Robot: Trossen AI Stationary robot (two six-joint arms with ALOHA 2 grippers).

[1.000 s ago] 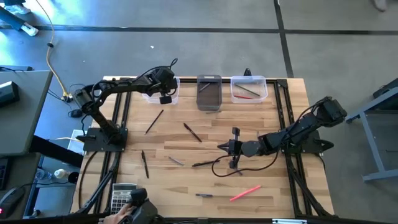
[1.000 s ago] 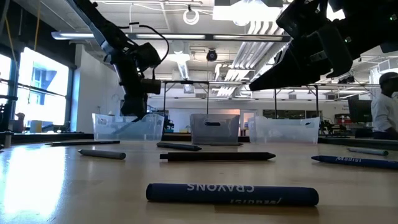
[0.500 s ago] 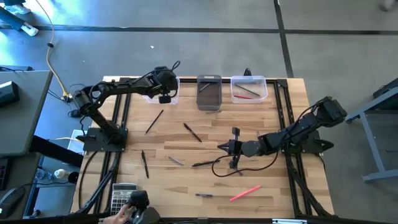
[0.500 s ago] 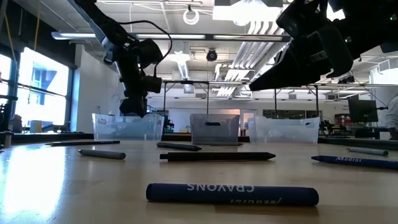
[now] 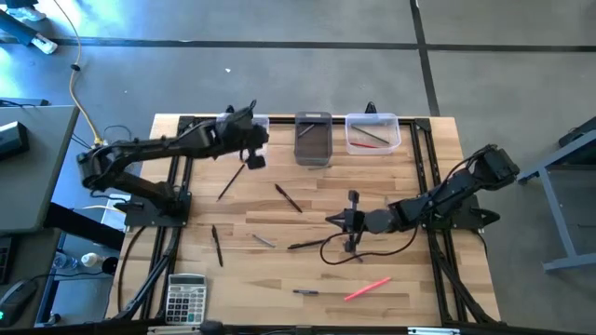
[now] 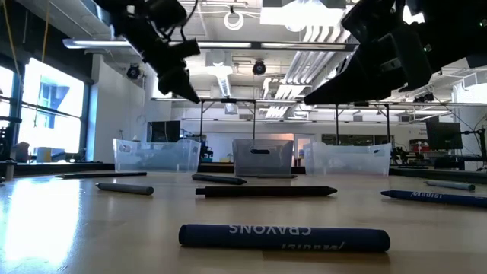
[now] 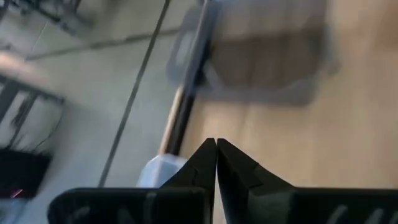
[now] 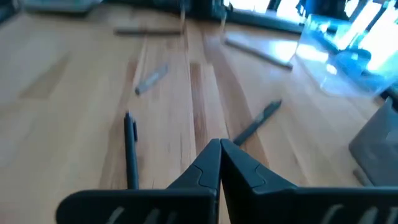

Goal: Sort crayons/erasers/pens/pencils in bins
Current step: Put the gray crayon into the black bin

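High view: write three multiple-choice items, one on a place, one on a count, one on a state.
1. Where is the calculator?
A. near-left table corner
B. beside the bins
C. under the right arm

2. How many bins stand along the far edge?
A. two
B. three
C. five

3. How are the left gripper's fingers?
A. wide open
B. shut, empty
C. shut on a pen

Answers: 1 A, it lies at the near-left corner. 2 B, a clear bin, the dark bin and another clear bin. 3 B, the left wrist view shows the tips together with nothing between.
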